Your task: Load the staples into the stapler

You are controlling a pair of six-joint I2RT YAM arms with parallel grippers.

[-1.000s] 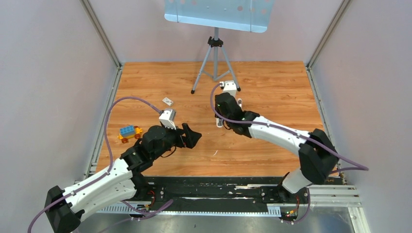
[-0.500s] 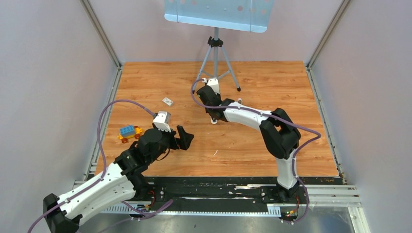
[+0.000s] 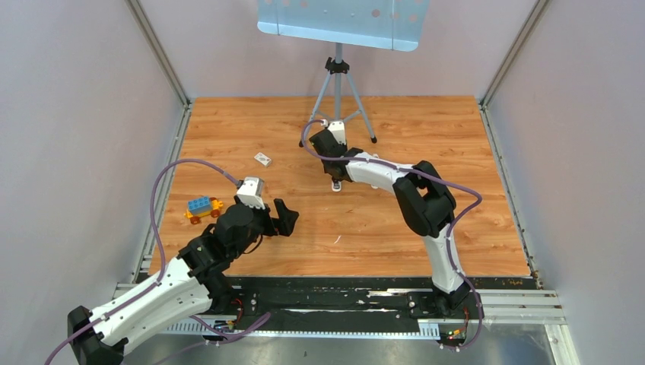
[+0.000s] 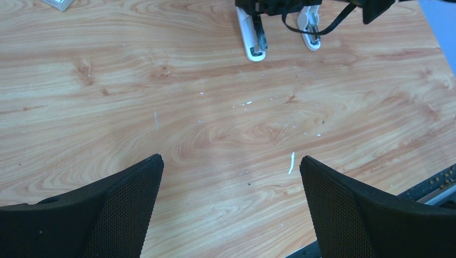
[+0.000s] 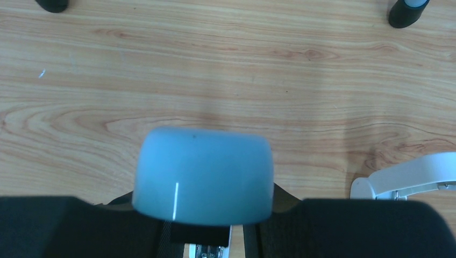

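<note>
- The stapler [image 3: 335, 185] lay near the middle of the table [image 3: 426, 137], just in front of the tripod [image 3: 337, 91]. It was hinged open, and its long axis ran roughly from the far side towards the arms.
- The right gripper [image 3: 333, 169] stood over it, its jaws partly closed around the grey-blue body. The right arm was plainly the nearer one.
- The left gripper [image 3: 283, 217] hung well apart, nearer the arms and to the left, spread wide and holding nothing. The stapler lay ahead of it and to its right.
- The left wrist view showed both halves side by side, the open channel half [image 4: 251, 37] and the whitish half [image 4: 310, 33]. The right wrist view gave the rounded blue end [image 5: 203, 174] between its fingers, a bit of the channel below it and a white part at the right.
- I could not place the staples with certainty. A pale sliver [image 4: 291, 163] lay on the wood between the left fingers' line and the stapler, too small to identify.
- The likely next move turned on bringing the strip in along that channel's length.
</note>
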